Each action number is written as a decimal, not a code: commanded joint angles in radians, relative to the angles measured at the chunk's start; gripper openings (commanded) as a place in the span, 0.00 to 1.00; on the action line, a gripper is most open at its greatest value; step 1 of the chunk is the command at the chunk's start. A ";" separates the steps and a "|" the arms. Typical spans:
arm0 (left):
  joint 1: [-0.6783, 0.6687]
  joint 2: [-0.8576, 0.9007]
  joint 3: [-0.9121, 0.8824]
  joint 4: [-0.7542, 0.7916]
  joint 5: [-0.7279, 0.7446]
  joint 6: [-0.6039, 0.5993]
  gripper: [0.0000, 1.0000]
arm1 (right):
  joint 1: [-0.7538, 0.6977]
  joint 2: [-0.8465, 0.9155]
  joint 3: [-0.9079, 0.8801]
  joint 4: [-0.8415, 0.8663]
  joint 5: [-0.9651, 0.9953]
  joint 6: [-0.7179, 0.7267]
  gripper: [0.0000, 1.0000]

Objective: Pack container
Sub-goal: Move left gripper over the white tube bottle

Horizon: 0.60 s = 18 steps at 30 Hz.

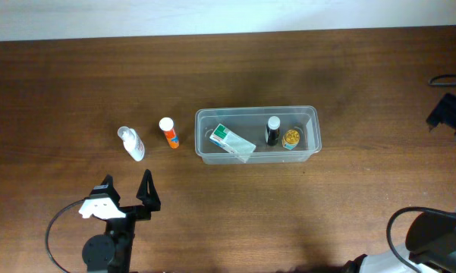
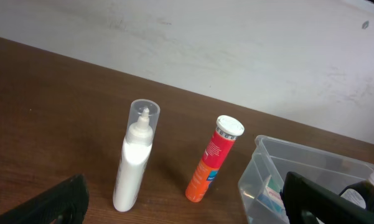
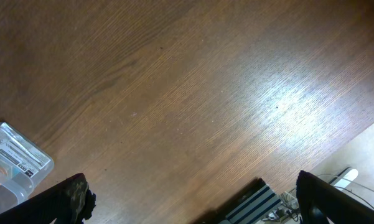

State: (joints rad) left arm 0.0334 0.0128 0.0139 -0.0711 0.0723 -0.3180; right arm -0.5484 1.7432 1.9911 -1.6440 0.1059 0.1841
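Left end effector (image 1: 127, 183) near the front of the bench (image 1: 349, 76), jaws wide, holding nothing; beyond it a white bottle (image 1: 131, 143) and an orange tube (image 1: 168, 133), side by side, not touching. Container (image 1: 258, 111) mid-bench, just right of the tube, holding a white-and-green box (image 1: 231, 140), a dark bottle (image 1: 272, 130) and a yellow-topped jar (image 1: 291, 138). Right end effector (image 3: 193, 199) far right, jaws wide, holding nothing.

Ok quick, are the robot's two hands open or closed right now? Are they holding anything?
Left hand: open, holding nothing.
Right hand: open, holding nothing.
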 commanded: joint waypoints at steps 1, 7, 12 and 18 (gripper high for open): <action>0.005 -0.007 -0.005 -0.001 0.010 -0.010 0.99 | -0.003 0.006 -0.005 0.003 -0.008 0.009 0.98; 0.004 -0.007 -0.005 0.059 0.020 -0.010 0.99 | -0.003 0.006 -0.005 0.003 -0.008 0.009 0.98; 0.004 -0.007 -0.005 0.227 0.080 -0.009 0.99 | -0.003 0.006 -0.005 0.003 -0.008 0.009 0.98; 0.004 0.033 0.159 0.219 0.115 0.215 0.99 | -0.003 0.006 -0.005 0.003 -0.009 0.009 0.98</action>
State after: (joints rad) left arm 0.0334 0.0154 0.0578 0.2127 0.1528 -0.2565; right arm -0.5484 1.7435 1.9911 -1.6428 0.1032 0.1837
